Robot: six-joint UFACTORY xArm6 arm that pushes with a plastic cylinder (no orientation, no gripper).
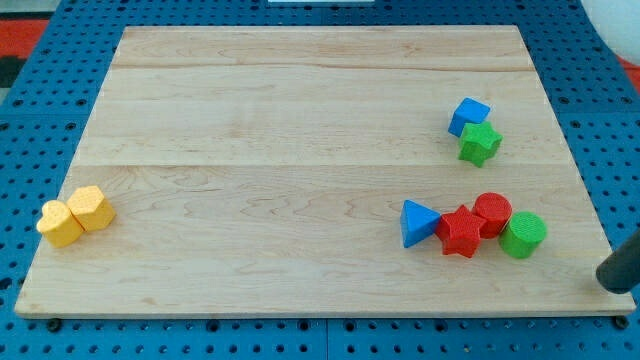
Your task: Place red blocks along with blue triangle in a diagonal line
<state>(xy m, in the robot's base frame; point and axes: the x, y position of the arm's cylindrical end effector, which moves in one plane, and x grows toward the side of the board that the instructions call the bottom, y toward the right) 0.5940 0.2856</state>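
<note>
A pale wooden board (300, 120) is seen lying on a blue pegboard surface (50, 120), filling most of the frame. The blue triangle (418, 222) is found in the lower right of the frame, and just to its right the red star-shaped block (461, 232) is placed, touching it or nearly so. The red cylinder (492, 213) is set against the star's upper right side, slightly higher in the frame, so that a short rising row is formed by these three pieces. A green cylinder (523, 235) is seen just right of the red cylinder and slightly lower, touching it or very close. Higher up on the right side, a blue cube-like block (468, 115) is seen with a green star-shaped block (480, 143) pressed against its lower right. Far away, at the left edge of the board, two yellow blocks are found side by side: a yellow heart-shaped block (60, 224) and a second yellow block (91, 208) touching it on its upper right. The dark rod is seen at the lower right edge of the frame, over the board's lower right corner; my tip (611, 284) is held right of and below the green cylinder, well clear of every block. No pincer is carried, so nothing is grasped.
</note>
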